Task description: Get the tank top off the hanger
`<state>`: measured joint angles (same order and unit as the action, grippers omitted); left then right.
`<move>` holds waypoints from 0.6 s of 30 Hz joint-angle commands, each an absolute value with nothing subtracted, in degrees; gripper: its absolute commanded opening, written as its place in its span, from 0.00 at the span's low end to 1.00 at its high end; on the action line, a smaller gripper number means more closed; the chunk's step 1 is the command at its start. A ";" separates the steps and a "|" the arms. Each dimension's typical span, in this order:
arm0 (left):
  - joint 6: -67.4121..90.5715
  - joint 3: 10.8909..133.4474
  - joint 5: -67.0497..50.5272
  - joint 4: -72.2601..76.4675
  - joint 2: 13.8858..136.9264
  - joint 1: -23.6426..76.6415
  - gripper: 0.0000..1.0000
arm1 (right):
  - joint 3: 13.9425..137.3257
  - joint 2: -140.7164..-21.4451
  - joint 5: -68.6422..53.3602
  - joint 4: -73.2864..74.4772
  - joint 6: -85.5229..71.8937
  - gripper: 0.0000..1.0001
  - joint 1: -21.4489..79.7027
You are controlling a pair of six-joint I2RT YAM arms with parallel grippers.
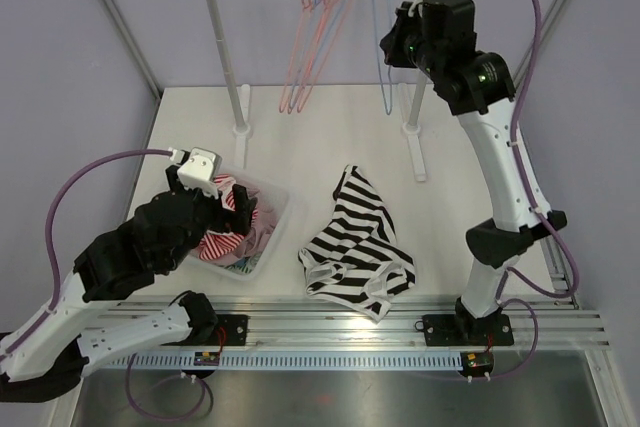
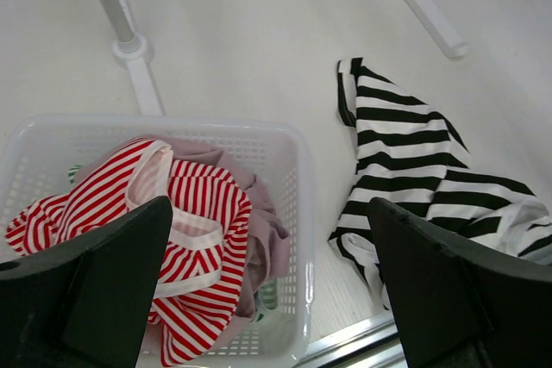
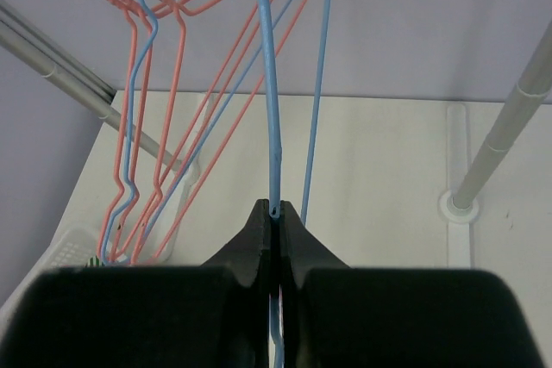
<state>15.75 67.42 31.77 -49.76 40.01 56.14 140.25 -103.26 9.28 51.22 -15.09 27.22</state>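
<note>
Right pincer (image 3: 274, 213) clamped on blue hanger (image 3: 268, 84) wire; left pincer (image 2: 269, 213) apart over laundry basket (image 2: 304, 213); black-and-white striped tank top (image 1: 358, 247) lies on desk (image 1: 200, 127), off the hanger

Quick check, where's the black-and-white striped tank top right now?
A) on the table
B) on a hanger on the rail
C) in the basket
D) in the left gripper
A: the striped tank top lies crumpled on the table, to the right of the basket, while the right gripper is closed on a bare blue hanger.
</note>
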 commanded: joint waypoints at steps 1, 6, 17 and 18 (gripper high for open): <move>13.27 63.90 38.32 -44.75 37.45 56.25 0.99 | 149.38 -108.18 15.47 53.96 -14.06 0.00 29.79; 12.83 61.18 38.50 -43.59 36.04 54.85 0.99 | 155.82 -115.65 15.99 53.35 -14.59 0.00 30.23; 11.43 58.27 30.07 -40.34 35.33 48.26 0.99 | 158.73 -123.30 14.41 46.23 -15.82 0.00 30.23; 11.25 58.10 27.45 -39.65 35.42 45.99 0.99 | 158.12 -124.35 15.55 46.06 -16.43 0.00 30.67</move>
